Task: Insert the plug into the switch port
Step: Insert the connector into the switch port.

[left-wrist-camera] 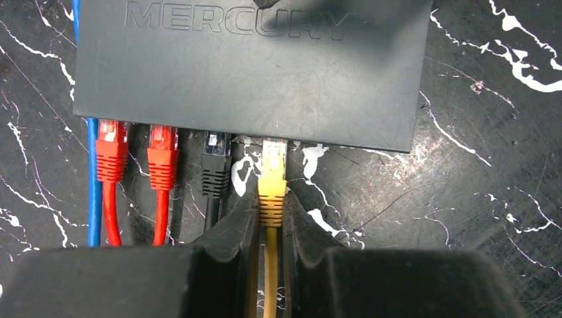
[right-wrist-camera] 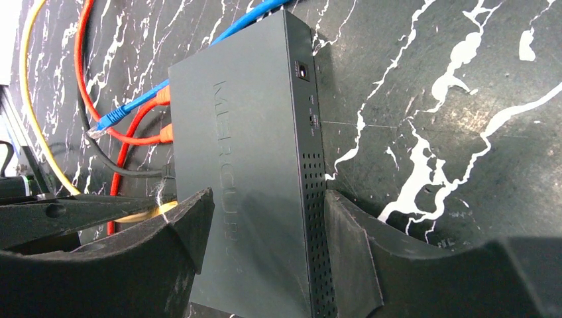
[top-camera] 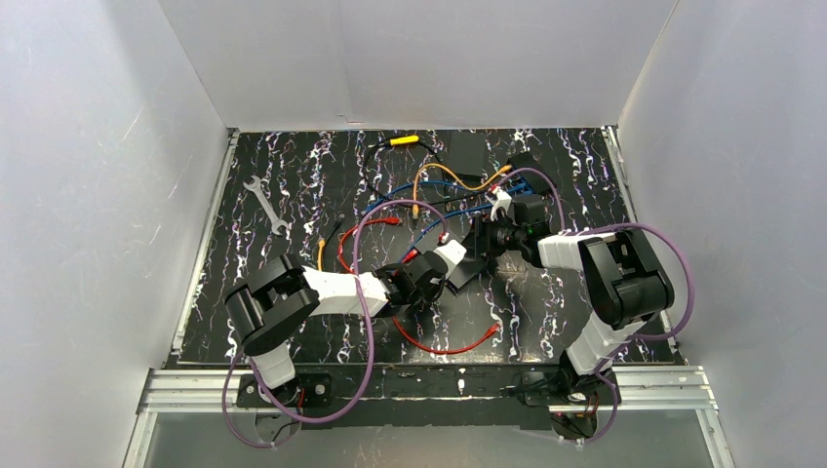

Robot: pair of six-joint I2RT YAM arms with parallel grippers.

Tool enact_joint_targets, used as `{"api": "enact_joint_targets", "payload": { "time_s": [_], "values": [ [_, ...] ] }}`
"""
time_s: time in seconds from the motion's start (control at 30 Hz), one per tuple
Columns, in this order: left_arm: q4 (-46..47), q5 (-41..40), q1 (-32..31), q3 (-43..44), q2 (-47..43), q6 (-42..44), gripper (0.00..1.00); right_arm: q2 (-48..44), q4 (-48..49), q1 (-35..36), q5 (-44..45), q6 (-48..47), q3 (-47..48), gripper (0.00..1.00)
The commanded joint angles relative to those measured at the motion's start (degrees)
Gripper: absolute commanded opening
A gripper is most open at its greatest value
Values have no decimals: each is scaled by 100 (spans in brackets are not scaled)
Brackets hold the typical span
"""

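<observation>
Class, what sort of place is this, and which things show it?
Probably a lab robot test cell: plain white walls box in a black marbled table, two bolted-down arms work on a network switch among loose patch cables.

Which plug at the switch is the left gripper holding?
The yellow plug, rightmost of the four: the left gripper grips its boot. The two red plugs and the black plug sit untouched to its left.

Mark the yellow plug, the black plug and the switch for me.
yellow plug [left-wrist-camera: 272, 197], left wrist view, on its ribbed yellow boot.
black plug [left-wrist-camera: 215, 177], left wrist view, on its ribbed black boot.
switch [left-wrist-camera: 252, 79], left wrist view, on its flat top below the lettering.
</observation>
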Motion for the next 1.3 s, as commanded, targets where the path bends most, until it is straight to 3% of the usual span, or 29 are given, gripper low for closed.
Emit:
{"api": "enact_joint_targets", "payload": {
  "time_s": [0.0, 0.53, 0.9, 1.1, 1.27],
  "values": [
    [42, -156, 13, 181, 120, -48, 0, 236, 297, 53, -670, 187, -60, 69],
    [1064, 163, -37, -165, 305, 767, 0, 420, 601, 70, -1239, 370, -45, 68],
    [1088, -390, -241, -320, 607, 1353, 0, 386, 666, 70, -1277, 375, -76, 68],
    [1094, -300, -251, -410, 472, 810, 0, 371, 695, 70, -1330, 410, -94, 67],
    [1096, 342, -189, -375, 352, 43, 0, 349, 686, 70, -1334, 410, -102, 67]
  ]
}}
